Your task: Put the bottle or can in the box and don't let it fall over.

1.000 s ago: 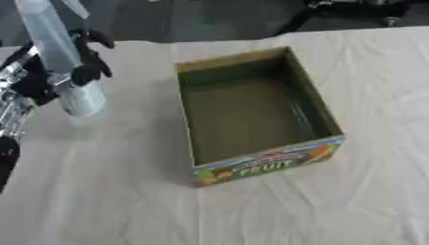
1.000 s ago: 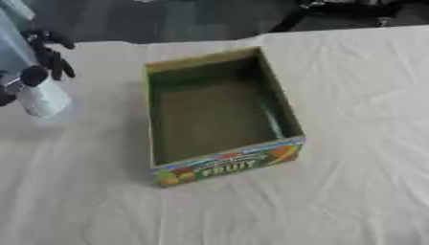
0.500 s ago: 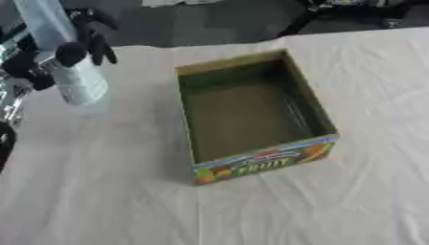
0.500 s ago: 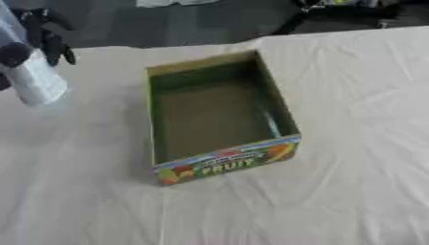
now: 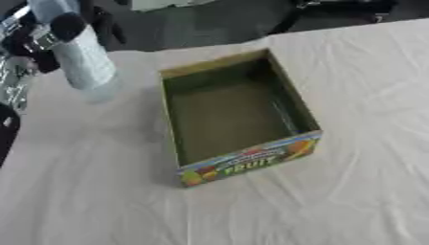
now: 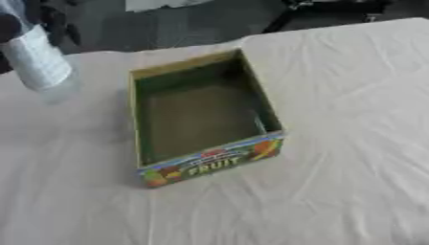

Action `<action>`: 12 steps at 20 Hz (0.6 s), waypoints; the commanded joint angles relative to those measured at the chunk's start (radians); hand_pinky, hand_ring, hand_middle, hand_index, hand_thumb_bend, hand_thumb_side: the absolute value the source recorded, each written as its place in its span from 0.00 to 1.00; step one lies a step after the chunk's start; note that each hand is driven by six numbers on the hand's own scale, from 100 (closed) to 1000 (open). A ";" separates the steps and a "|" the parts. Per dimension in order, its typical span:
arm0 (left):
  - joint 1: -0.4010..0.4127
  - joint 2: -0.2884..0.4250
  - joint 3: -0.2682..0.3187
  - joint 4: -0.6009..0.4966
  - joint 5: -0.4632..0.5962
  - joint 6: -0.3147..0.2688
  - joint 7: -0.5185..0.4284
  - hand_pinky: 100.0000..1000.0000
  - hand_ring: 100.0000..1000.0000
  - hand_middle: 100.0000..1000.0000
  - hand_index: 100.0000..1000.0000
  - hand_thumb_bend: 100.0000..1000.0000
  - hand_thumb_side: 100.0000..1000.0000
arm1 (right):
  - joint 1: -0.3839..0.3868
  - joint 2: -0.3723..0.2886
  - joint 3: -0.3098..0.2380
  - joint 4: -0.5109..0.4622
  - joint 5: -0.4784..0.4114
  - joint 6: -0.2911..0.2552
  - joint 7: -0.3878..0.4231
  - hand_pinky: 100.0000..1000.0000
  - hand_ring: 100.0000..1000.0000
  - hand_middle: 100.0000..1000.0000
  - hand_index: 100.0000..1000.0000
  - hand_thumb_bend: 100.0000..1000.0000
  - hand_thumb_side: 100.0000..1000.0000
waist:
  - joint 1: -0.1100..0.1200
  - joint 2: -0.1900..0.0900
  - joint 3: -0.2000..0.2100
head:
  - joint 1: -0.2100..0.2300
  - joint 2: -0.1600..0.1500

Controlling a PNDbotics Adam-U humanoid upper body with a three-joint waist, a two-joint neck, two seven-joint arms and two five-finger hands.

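Observation:
A pale, clear bottle (image 5: 85, 64) is held at the upper left, off the cloth and tilted, top toward the upper left. My left hand (image 5: 32, 40) is shut on its upper part, with dark fingers (image 5: 102, 18) curled round behind it. The open cardboard box (image 5: 295, 111), green inside with a "FRUIT" label on its near wall, stands in the middle of the table, to the right of the bottle. Nothing lies inside the box. My right hand shows in no view.
A wrinkled white cloth (image 5: 352, 191) covers the table. The table's far edge runs just behind the box, with dark floor and black equipment (image 5: 335, 7) beyond it. Part of my left arm (image 5: 8, 129) shows at the left border.
My left hand has carried the bottle up and away from the cloth, slightly toward the box. The box has stayed put; the picture has shifted a little.

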 commanded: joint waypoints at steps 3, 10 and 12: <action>-0.050 0.022 0.000 -0.013 0.035 0.000 0.016 0.53 0.16 0.63 0.00 0.48 0.15 | -0.014 -0.039 0.004 -0.012 -0.016 -0.005 0.019 1.00 1.00 1.00 0.98 0.00 0.41 | 0.005 -0.005 -0.021 | 0.022 -0.020; -0.104 -0.013 -0.018 -0.009 0.070 0.016 0.030 0.51 0.15 0.62 0.00 0.49 0.15 | -0.065 -0.062 0.029 -0.012 -0.032 -0.003 0.053 1.00 1.00 1.00 0.98 0.00 0.41 | 0.023 0.025 -0.077 | 0.058 -0.053; -0.111 -0.021 -0.021 -0.005 0.070 0.018 0.029 0.50 0.14 0.61 0.00 0.53 0.13 | -0.077 -0.065 0.033 -0.012 -0.036 -0.002 0.061 1.00 1.00 1.00 0.98 0.00 0.41 | 0.026 0.033 -0.087 | 0.066 -0.065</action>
